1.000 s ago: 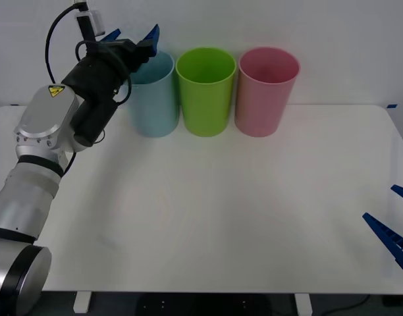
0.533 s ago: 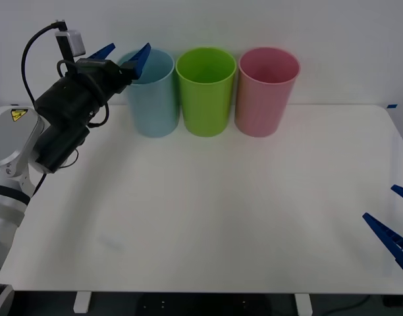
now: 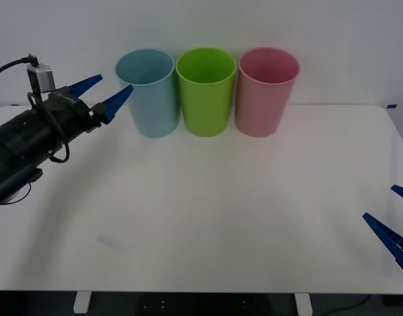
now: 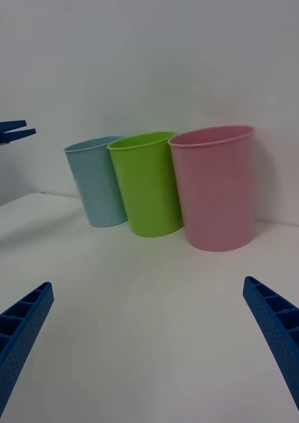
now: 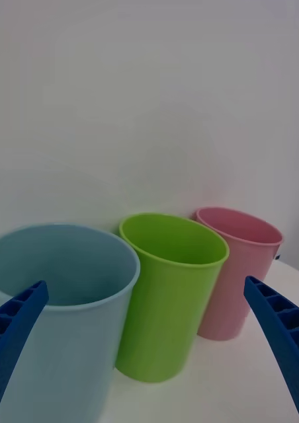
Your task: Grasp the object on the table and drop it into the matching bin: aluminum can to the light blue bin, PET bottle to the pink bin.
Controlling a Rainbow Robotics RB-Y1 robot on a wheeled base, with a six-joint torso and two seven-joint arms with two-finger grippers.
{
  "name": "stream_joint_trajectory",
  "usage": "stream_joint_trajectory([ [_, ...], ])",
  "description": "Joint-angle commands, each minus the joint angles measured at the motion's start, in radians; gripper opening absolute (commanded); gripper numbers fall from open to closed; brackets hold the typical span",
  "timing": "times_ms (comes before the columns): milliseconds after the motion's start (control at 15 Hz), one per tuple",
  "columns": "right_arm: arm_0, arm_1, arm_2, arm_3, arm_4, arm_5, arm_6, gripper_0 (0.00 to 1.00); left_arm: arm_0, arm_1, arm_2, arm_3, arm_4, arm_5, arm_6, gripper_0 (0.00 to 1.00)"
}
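Since a second ago your left arm has been swinging back from above the light blue bin (image 3: 147,92), and its gripper (image 3: 104,96) is now hanging just beside that bin on its outer side, above the counter (image 3: 208,217). The jaws are standing wide apart and gripping nothing.

You are looking at a wide white counter with no can lying anywhere on it. The aluminum can is not showing on the counter or in either set of jaws, and the left wrist view is looking into the light blue bin without reaching its bottom, so you cannot tell from here where the can is; inside that bin is my guess.

Three bins are standing close together in a row at the far edge: light blue, lime green bin (image 3: 206,90), pink bin (image 3: 267,89).

Your right gripper (image 3: 394,230) is waiting at the near right corner, jaws spread and empty.

Should you be handling such a can again, expect it to be light, thin-walled and slick; take it across the middle of the body, squeezing gently.
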Motion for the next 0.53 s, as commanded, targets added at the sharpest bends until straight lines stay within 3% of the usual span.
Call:
stream_joint_trajectory([
  [67,0.0,0.0,0.0,0.0,0.0,0.0,0.0,1.0,0.086,0.028,0.091,-0.035,0.005,-0.079,-0.002,1.0],
  [533,0.0,0.0,0.0,0.0,0.0,0.0,0.0,1.0,0.298,0.053,0.305,-0.122,0.005,-0.274,-0.022,1.0],
])
